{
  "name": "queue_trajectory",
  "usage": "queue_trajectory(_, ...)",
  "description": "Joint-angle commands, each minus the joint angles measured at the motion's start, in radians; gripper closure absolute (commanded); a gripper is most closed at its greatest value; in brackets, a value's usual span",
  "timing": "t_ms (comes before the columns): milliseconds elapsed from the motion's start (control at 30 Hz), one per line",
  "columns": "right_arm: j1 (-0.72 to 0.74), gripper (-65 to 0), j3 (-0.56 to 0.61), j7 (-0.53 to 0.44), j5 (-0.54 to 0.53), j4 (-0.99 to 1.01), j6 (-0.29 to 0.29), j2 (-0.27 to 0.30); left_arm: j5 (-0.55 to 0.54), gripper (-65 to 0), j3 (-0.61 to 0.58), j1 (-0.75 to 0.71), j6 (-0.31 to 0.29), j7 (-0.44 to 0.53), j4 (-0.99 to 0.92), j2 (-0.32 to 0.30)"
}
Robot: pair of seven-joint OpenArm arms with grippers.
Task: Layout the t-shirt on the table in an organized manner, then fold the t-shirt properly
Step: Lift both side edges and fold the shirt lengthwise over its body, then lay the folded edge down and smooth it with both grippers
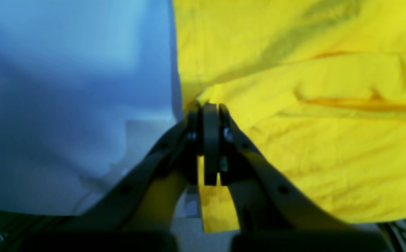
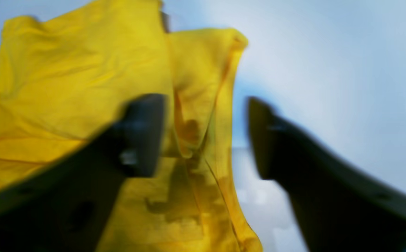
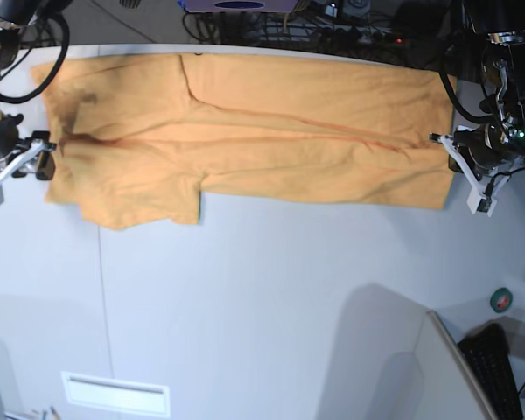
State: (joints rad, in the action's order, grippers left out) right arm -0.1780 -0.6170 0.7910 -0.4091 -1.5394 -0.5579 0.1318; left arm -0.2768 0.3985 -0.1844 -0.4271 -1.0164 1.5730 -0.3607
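A: Where's the t-shirt (image 3: 245, 131)?

B: Spread wide and creased across the far part of the table (image 3: 271, 297), stretched between the two hands.

A: And the left hand (image 1: 210, 108)?

B: Pressed together on the shirt's edge, a flap of cloth pinched between its fingers.

A: The right hand (image 2: 204, 134)?

B: Fingers apart, astride a bunched fold at the shirt's other end, gripping nothing.
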Motion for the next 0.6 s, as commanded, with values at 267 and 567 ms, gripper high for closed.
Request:
queue_trajectory(267, 0.018, -33.9, 0.087, -0.009, -0.035, 0.046, -0.009, 0.007, -0.002, 0.0, 0.006, 0.015, 0.000, 0.011, 0.011, -0.018)
queue_trajectory(567, 0.031, -33.6, 0.090, -0.014, -0.032, 0.096, -0.009, 0.019, -0.002, 0.0, 0.009, 0.010, 0.000, 0.011, 0.011, -0.018)
